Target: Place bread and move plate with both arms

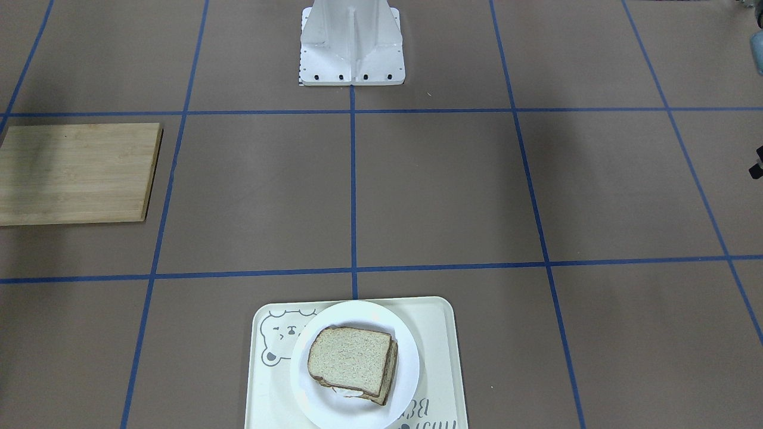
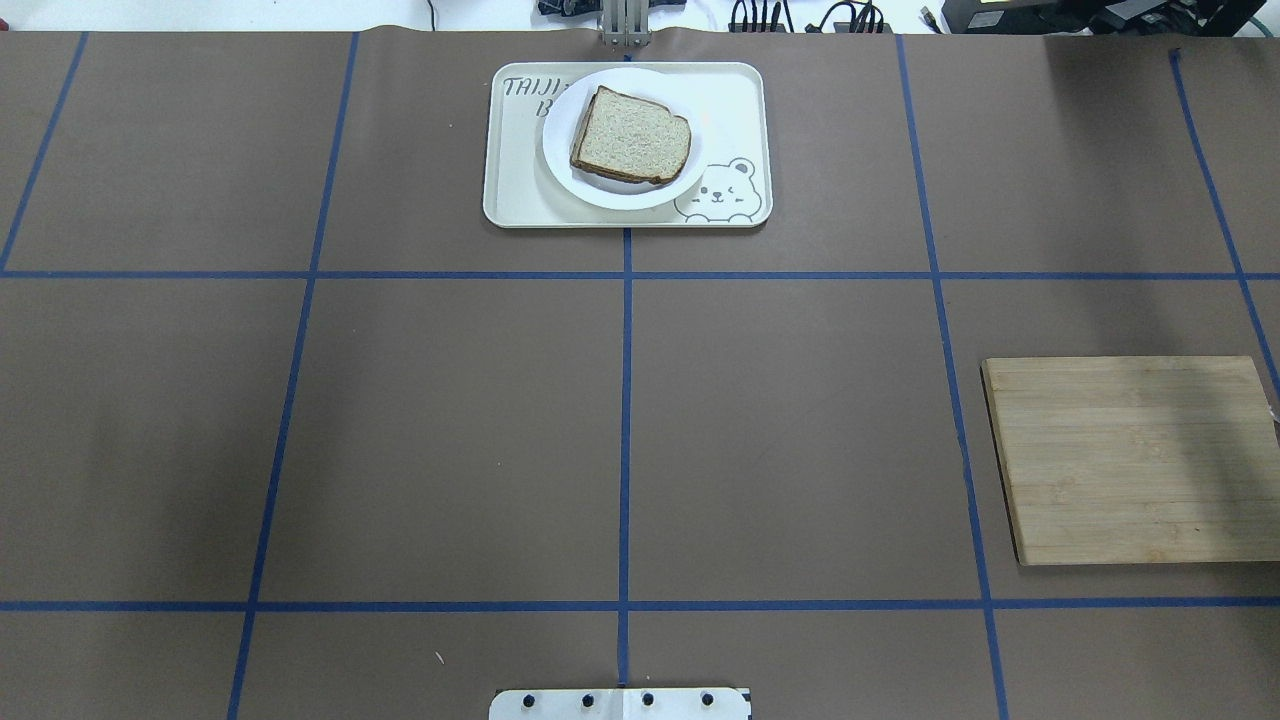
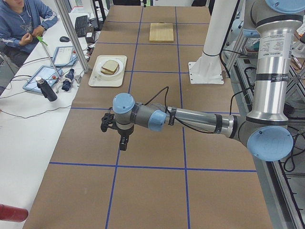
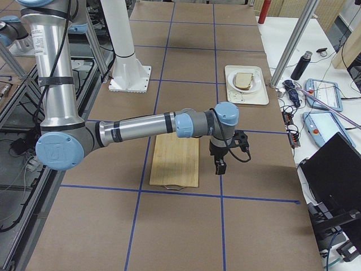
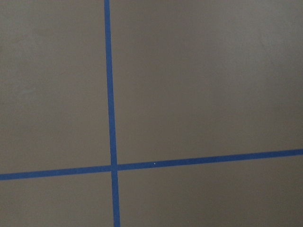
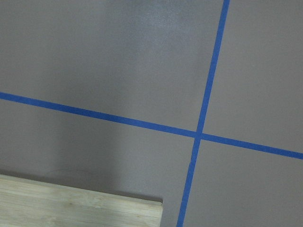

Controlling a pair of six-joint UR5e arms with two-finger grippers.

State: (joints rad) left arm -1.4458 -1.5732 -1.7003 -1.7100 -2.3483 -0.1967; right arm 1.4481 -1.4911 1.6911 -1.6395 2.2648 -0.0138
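Bread (image 1: 350, 360) on plate (image 1: 358, 310); only side views show left gripper (image 3: 123, 143), right gripper (image 4: 220, 167).

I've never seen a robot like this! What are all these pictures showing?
These are two robot arms, photographed at once by six cameras: one facing the robot, one above and behind it, one at each table end, one on each wrist. The left arm and right arm hang over the brown table, black fingers pointing down; nothing seems held. The wrist cameras see only table, blue tape and a corner of the wooden board. The bread tops another slice on the white plate, on a bear tray.
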